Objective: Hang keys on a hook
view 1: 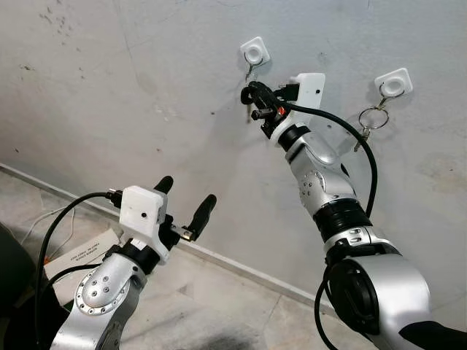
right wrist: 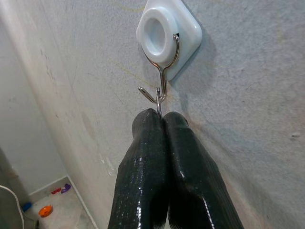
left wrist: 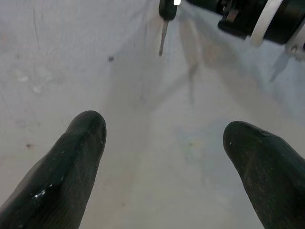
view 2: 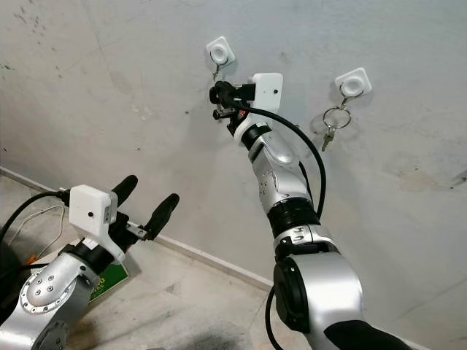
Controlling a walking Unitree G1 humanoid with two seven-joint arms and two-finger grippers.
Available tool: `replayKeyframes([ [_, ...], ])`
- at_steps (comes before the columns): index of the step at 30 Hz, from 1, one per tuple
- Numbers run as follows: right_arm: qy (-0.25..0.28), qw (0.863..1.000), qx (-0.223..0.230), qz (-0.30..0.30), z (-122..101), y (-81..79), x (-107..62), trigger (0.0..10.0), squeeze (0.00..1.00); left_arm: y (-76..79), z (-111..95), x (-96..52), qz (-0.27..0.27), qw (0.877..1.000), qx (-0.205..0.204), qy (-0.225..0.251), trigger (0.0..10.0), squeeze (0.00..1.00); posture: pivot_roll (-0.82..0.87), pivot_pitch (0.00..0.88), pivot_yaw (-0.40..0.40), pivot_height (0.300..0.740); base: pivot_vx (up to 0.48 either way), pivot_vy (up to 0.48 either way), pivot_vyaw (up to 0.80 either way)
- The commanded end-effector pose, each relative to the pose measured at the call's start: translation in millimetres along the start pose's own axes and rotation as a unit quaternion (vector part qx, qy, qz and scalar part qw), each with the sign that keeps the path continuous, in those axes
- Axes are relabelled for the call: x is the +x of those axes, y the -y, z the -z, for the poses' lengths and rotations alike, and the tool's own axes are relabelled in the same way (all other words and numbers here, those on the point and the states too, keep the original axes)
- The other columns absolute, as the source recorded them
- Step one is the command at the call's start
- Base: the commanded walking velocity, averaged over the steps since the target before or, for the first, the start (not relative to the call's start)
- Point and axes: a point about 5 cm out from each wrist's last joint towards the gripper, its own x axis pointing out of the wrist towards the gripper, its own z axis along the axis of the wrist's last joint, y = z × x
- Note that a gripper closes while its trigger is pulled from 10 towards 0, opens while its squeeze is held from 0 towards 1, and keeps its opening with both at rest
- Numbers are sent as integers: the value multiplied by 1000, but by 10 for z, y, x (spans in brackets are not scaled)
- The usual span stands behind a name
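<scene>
Right wrist view: right gripper (right wrist: 161,117) jaws clamp a key ring (right wrist: 158,102) on the hook (right wrist: 162,78); left wrist view shows its key (left wrist: 163,36) hanging blade-down.

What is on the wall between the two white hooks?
Between the left hook and the right hook, which carries a key ring, the wall is bare; the right hand and its white wrist box reach up in front, seen from the head views.

A green-edged printed paper (view 1: 80,251) lies on the floor (view 1: 219,299) beside the wall (view 1: 109,87).
</scene>
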Motion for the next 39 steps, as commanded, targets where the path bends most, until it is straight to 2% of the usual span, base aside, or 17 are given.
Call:
replayKeyframes([
  [1, 5, 1000, 2, 5, -23, 1, 19, 10000, 0, 11, -84, 12, 0, 1000, 3, 15, 10000, 0, 202, 90, 11, 740, 0, 0, 0],
  [18, -7, 1000, 24, 16, 40, 30, 6, 10000, 0, 1, -140, 41, -1, 1000, 5, 24, 10000, 0, 204, 90, 9, 740, 0, 0, 0],
  [26, -30, 999, 38, 12, 160, 15, -33, 10000, 0, -8, -148, 51, -2, 1000, 7, 25, 10000, 0, 205, 90, 7, 740, 0, 0, 0],
  [27, -30, 999, 39, 12, 161, 15, -33, 10000, 886, -8, -146, 50, -2, 1000, 7, 25, 10000, 0, 205, 90, 7, 740, 0, 0, 0],
  [28, -30, 999, 40, 12, 162, 15, -34, 10000, 1000, -8, -144, 48, -2, 1000, 7, 25, 10000, 0, 205, 90, 7, 740, 0, 0, 0],
  [39, -28, 999, 38, 12, 150, 20, -27, 10000, 1000, -6, -129, 47, -2, 1000, 7, 21, 10000, 0, 205, 89, 6, 740, 0, 0, 0],
])
